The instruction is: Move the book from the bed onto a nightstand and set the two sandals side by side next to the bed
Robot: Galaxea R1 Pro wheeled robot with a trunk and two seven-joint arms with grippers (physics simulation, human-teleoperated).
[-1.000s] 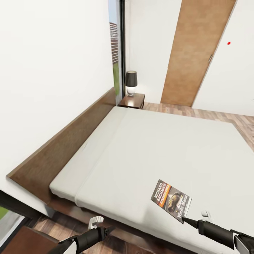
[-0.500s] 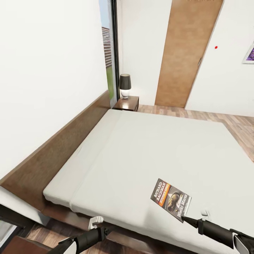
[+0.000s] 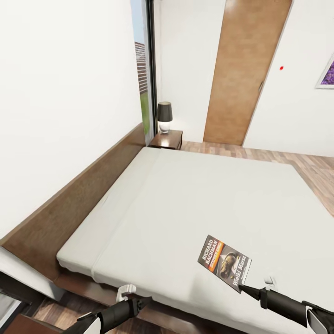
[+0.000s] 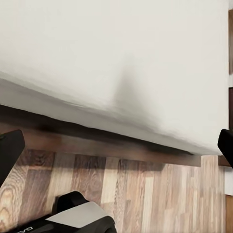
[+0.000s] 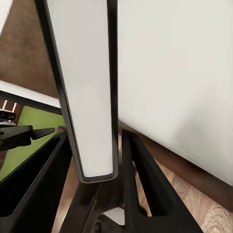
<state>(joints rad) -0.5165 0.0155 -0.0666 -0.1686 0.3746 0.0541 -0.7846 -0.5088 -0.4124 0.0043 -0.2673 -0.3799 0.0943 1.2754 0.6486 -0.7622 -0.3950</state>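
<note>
Head view: right gripper [image 3: 242, 288] pinching book [image 3: 225, 262] corner above bed [image 3: 195, 204]; left gripper [image 3: 141, 302] spread, empty. Next, carry to nightstand [image 3: 166, 138].

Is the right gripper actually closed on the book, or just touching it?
Closed on it: in the right wrist view, the black right gripper has its fingers on both faces of the thin dark-grey paperback book, gripped at its near edge over the off-white bed.

Bed [image 3: 195, 195] is covered in matt off-white cloth, frame's dark smooth wood; book [image 3: 225, 263] looks like glossy paper, nightstand [image 3: 167, 139] top is polished wood.
</note>
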